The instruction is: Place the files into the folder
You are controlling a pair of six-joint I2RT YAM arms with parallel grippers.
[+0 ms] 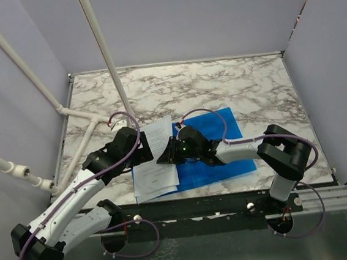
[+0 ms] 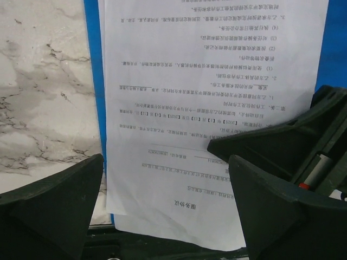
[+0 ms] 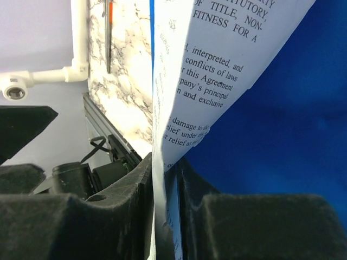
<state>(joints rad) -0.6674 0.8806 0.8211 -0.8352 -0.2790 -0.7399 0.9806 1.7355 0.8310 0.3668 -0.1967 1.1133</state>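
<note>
The files [image 1: 156, 171] are white printed sheets lying over the left part of the blue folder [image 1: 231, 152], near the table's front edge. My right gripper [image 1: 165, 156] is opening at the sheets' right edge; in the right wrist view the pads [image 3: 135, 184] have the files [image 3: 206, 65] between them, edge-on and lifted, with the folder [image 3: 282, 119] behind. My left gripper [image 1: 143, 150] hovers open over the sheets' left side. In the left wrist view its gripper [image 2: 165, 162] is spread wide above the files [image 2: 206, 81], and a strip of folder [image 2: 92, 81] shows beside them.
A white pipe frame [image 1: 67, 109] and a slanted pole [image 1: 104, 50] stand at the back left. A black rail [image 1: 229, 201] runs along the marble table's [image 1: 218, 82] front edge. Grey walls close in both sides and the back.
</note>
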